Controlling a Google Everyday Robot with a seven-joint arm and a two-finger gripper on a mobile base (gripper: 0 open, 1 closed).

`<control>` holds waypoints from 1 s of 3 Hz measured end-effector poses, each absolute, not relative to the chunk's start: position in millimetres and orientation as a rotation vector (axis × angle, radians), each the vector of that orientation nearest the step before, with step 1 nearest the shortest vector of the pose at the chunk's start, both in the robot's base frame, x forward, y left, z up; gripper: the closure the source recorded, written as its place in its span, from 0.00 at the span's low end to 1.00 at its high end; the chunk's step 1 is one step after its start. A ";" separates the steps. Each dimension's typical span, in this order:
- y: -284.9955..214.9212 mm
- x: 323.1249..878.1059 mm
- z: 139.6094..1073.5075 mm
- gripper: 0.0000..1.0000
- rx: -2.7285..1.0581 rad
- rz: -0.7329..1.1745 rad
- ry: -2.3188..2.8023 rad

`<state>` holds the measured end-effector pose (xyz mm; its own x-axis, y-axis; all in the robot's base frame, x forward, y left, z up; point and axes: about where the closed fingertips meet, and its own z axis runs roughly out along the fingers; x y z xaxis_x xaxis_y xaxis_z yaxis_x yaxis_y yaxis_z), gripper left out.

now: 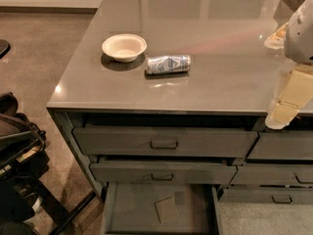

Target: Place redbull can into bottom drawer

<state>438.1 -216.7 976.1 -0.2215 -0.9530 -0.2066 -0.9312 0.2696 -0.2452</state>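
Observation:
The redbull can (167, 64) lies on its side on the grey countertop (220, 43), just right of a cream bowl (124, 47). The bottom drawer (132, 210) of the wide stack is pulled open, with a square tan patch on its flat floor. My gripper (282, 112) hangs at the right edge of the view, over the counter's front edge, far right of the can and apart from it. It holds nothing that I can see.
Two wide drawers with bar handles (164, 144) sit shut above the open one. Another drawer stack (283, 170) stands to the right. Dark equipment (17, 146) stands on the floor at the left.

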 end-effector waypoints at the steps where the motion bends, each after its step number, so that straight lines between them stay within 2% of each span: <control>1: -216.7 439.0 977.5 0.00 -1.723 -0.103 2.225; 2: -219.8 461.4 981.3 0.00 -1.779 -0.157 2.153; 3: -218.9 508.6 980.3 0.00 -1.872 -0.191 2.026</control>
<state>508.6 -218.9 980.3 -0.0454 -0.9828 -0.1792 -0.9321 0.1062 -0.3464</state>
